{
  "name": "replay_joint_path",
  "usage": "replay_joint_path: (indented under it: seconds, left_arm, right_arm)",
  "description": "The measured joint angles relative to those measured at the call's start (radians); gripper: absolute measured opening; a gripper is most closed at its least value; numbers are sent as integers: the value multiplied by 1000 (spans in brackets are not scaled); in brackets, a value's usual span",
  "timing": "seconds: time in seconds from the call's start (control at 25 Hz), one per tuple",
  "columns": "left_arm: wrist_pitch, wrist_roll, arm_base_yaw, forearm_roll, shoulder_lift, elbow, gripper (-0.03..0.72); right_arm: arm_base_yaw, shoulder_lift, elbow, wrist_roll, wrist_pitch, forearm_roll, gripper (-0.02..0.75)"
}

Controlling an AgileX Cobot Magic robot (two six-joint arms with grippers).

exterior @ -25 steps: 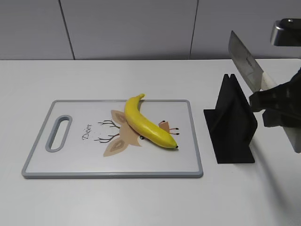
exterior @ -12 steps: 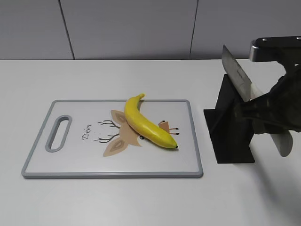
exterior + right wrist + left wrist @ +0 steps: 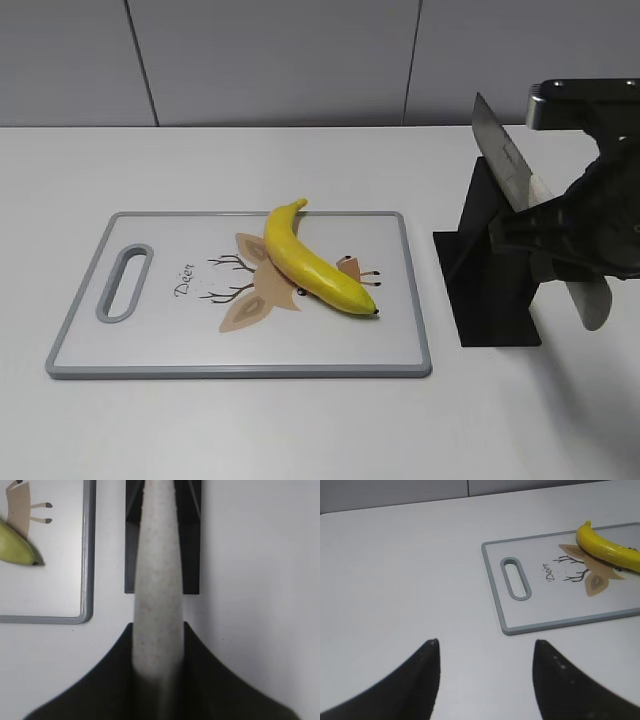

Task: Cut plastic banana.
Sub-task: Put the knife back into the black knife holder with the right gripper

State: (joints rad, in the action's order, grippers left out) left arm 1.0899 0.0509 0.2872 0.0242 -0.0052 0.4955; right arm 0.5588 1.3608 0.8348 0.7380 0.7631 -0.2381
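The plastic banana [image 3: 312,262] is glossy yellow and lies diagonally on the white, grey-rimmed cutting board [image 3: 150,335], dark tip toward the right. My right gripper [image 3: 530,235] is shut on the pale handle [image 3: 157,580] of a knife. The knife's steel blade [image 3: 505,158] points up and to the left, above the black knife stand [image 3: 495,275]. In the right wrist view the gripper [image 3: 157,630] clamps the handle over the stand [image 3: 191,530], and the banana's tip [image 3: 15,550] shows at far left. My left gripper [image 3: 485,647] is open and empty over bare table, left of the board [image 3: 545,605] and banana [image 3: 607,550].
The black stand sits just right of the board's right rim [image 3: 89,555]. The board has a handle slot [image 3: 125,282] at its left end and a deer drawing under the banana. A grey panelled wall runs behind the white table.
My right gripper has moved left and slightly down with the knife, bringing the blade over the black stand. The banana, board and stand have not moved.
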Motion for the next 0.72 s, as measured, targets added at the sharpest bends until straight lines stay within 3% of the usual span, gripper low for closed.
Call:
replay_joint_path:
  seconds: [0.72]
  left_arm:
    - [1, 2, 0, 0, 0, 0, 573]
  right_arm:
    - [22, -49, -1, 22, 19, -32, 178]
